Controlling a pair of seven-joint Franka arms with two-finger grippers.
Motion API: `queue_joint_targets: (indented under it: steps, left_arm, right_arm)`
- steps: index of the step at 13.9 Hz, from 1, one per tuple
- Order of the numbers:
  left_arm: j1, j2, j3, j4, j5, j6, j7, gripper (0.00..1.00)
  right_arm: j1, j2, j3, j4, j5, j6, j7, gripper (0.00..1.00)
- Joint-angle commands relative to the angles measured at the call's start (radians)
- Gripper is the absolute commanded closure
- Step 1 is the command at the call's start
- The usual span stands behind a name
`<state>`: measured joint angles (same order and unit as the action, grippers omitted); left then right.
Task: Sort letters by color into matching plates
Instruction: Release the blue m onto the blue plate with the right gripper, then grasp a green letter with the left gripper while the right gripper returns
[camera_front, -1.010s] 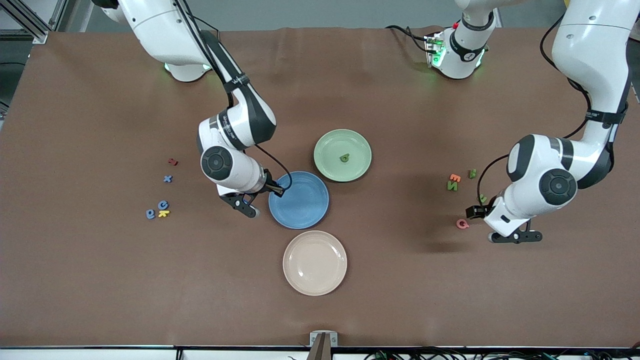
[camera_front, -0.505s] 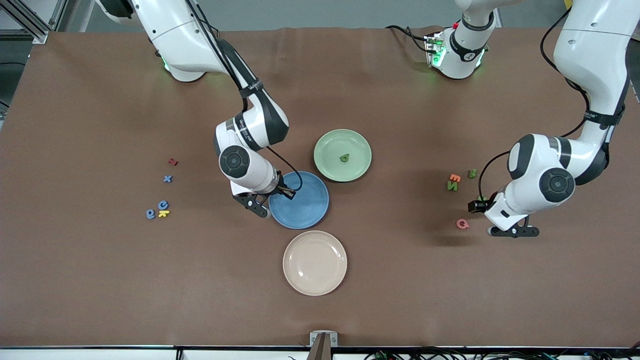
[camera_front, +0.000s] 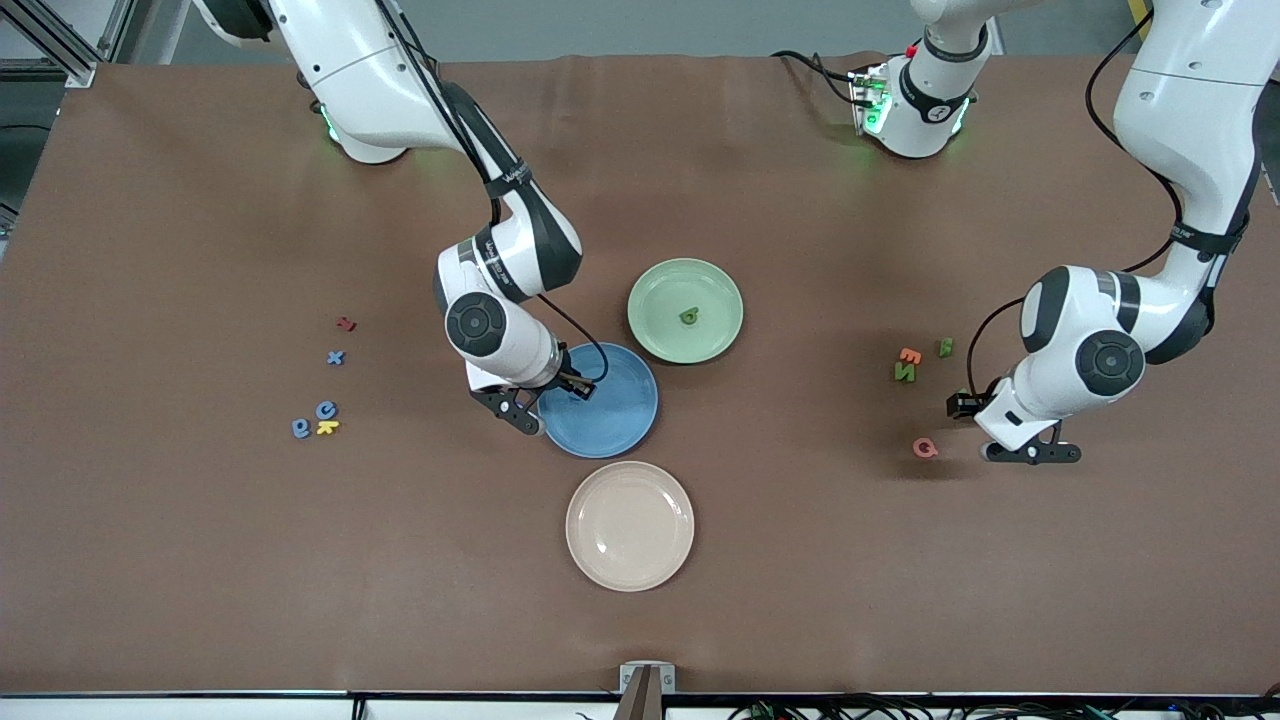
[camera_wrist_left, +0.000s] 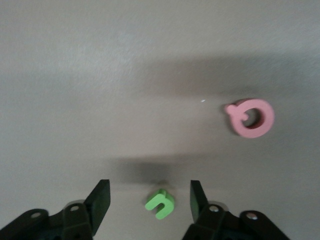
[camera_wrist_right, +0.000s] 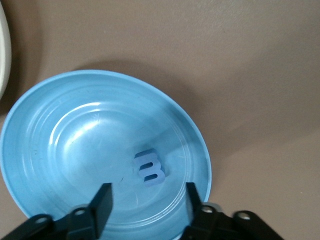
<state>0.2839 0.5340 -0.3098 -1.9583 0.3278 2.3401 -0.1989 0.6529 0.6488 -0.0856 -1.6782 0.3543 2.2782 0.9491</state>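
Right gripper (camera_wrist_right: 147, 200) hangs over the blue plate (camera_front: 610, 415), jaws apart, and a blue letter (camera_wrist_right: 148, 168) lies loose in the plate just under them. Left gripper (camera_wrist_left: 149, 202), jaws spread, straddles a small bright green letter (camera_wrist_left: 160, 204) on the table (camera_front: 200, 560) toward the left arm's end.

Biggest to smallest: the three plates sit mid-table, the green plate (camera_front: 650, 330) with one dark green letter (camera_front: 690, 317), and the cream plate (camera_front: 600, 560) nearest the front edge. A pink letter (camera_wrist_left: 251, 117) lies close by the left gripper; orange and green ones (camera_front: 907, 365) sit a little farther back. More letters (camera_front: 320, 418) wait toward the right arm's end.

Risk, I'd say: a finger closing off-centre could flick that tiny green piece away. Plenty of bare table all round, though, and nothing sits near an edge.
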Motion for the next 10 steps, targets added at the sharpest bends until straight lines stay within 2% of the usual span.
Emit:
queue_joint_targets:
  steps: [1, 5, 7, 9, 10]
  left_arm:
    - [0.021, -0.014, -0.012, -0.05, 0.014, 0.021, -0.017, 0.31]
    - [0.034, -0.016, -0.012, -0.108, 0.007, 0.093, -0.019, 0.33]
    - [0.052, -0.016, -0.012, -0.119, 0.008, 0.11, -0.019, 0.35]
    - [0.052, -0.013, -0.012, -0.12, 0.008, 0.11, -0.019, 0.45]
    - [0.052, -0.012, -0.012, -0.123, 0.008, 0.111, -0.019, 0.54]
  right_arm:
    - [-0.028, -0.043, -0.026, 0.017, 0.003, -0.118, -0.019, 0.0]
    - [-0.145, -0.145, -0.083, -0.026, -0.018, -0.293, -0.384, 0.0]
    - [-0.179, -0.196, -0.134, -0.102, -0.11, -0.28, -0.594, 0.0]
    - [-0.234, -0.231, -0.178, -0.162, -0.133, -0.264, -0.795, 0.0]
    - [-0.261, -0.251, -0.197, -0.196, -0.135, -0.255, -0.902, 0.0]
